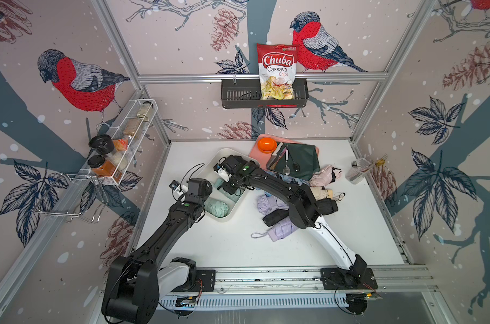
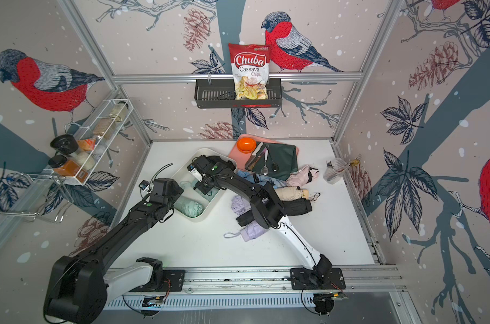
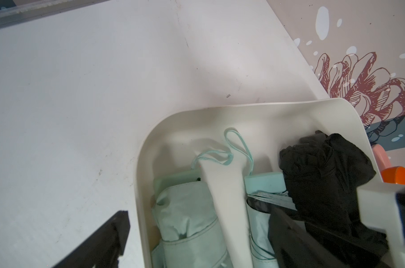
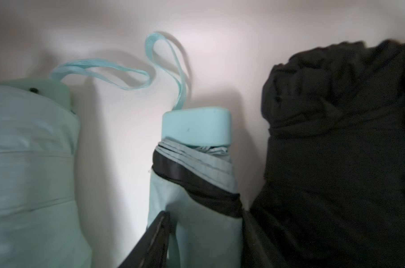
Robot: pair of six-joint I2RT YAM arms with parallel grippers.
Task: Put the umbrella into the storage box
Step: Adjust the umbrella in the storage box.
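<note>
The black folded umbrella (image 3: pixel 324 167) lies inside the storage box (image 3: pixel 145 148), beside 2 mint umbrellas (image 3: pixel 187 215), along the wall nearest the pink tray (image 1: pixel 254 157). The right gripper (image 1: pixel 230 187) is placed low over the middle umbrella, a mint one; whether its jaws pinch it cannot be told. The left gripper (image 1: pixel 197 193) is spread and empty at the box's opposite rim. The fabric should be fully freed before a straight lift is made.
</note>
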